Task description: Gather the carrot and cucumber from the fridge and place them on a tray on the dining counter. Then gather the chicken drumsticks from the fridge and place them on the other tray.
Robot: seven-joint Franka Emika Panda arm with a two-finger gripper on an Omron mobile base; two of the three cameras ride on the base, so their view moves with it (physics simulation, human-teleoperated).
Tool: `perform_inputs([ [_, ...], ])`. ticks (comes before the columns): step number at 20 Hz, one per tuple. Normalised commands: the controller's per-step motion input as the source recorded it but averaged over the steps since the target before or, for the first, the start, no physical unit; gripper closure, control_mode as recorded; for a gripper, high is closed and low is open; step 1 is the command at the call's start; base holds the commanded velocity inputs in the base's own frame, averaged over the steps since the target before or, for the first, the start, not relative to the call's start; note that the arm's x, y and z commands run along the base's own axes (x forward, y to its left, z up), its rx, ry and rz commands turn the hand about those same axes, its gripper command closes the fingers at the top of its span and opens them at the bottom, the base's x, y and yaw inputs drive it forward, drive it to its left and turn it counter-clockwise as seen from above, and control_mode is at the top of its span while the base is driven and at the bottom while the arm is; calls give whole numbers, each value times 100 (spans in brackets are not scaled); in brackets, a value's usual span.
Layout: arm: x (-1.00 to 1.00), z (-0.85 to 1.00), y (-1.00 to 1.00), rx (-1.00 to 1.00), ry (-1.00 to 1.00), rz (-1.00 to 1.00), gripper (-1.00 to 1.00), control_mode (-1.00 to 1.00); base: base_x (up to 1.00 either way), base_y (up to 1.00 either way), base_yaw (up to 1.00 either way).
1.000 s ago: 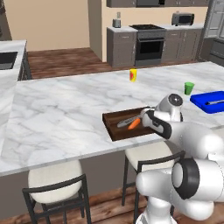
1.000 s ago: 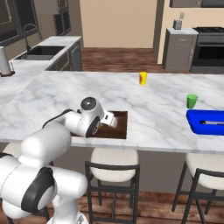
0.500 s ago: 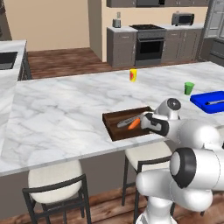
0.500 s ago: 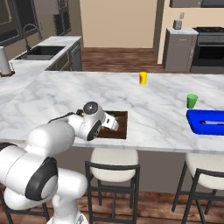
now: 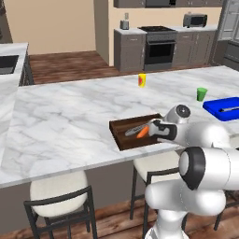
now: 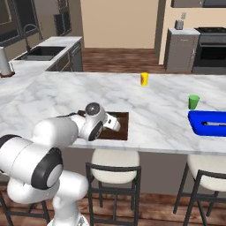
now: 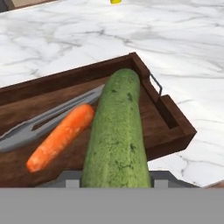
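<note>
Holding the cucumber (image 7: 116, 135) over the brown tray (image 7: 173, 118) on the marble counter (image 5: 70, 121).

Left to right in the hand view: metal tongs (image 7: 39, 124), then the carrot (image 7: 61, 136) lying in the tray, then the cucumber clamped in the gripper (image 5: 156, 131) at centre frame. A blue tray (image 6: 207, 123) sits at far right of the right base view.

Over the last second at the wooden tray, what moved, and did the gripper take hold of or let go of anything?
Little changed. The arm drew in slightly over the wooden tray; the gripper stays closed on the cucumber, held above the tray, not released. The carrot and the metal tongs lie in the tray as before. The blue tray and both cups are unmoved.
</note>
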Motion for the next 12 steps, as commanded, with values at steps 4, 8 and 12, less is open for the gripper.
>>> perform_inputs([
  [4,36,-1,-4,0,0,0,100,-100,0,0,0],
  [8,29,-22,-9,0,0,0,100,-100,0,0,0],
  [12,16,-28,-12,0,0,0,100,-100,0,0,0],
])
